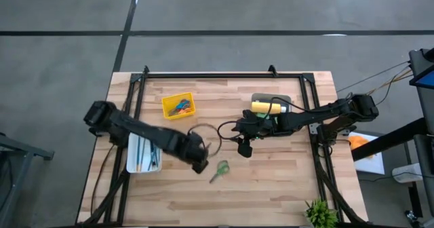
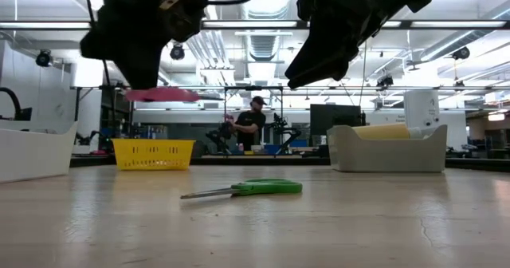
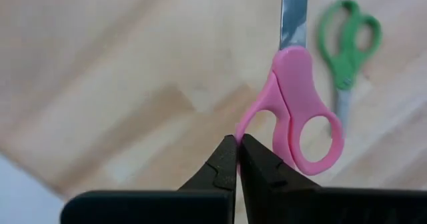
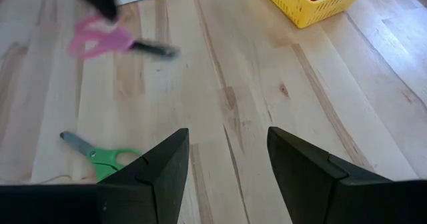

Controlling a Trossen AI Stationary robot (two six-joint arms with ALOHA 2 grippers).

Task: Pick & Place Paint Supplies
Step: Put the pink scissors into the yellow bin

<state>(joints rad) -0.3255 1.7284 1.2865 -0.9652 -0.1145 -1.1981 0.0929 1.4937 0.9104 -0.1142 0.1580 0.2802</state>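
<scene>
Above the table, the left end effector pinches pink scissors; the right end effector hovers spread.

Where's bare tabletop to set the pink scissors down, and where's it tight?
Free: the near strip of table between the green scissors and the plant; also the far edge between the yellow basket and grey bin. Crowded: mid-table, where the left gripper, shut on the pink scissors, faces the open right gripper.

No text, label, brand, number or sign can be read on anything in these views, near or far.
</scene>
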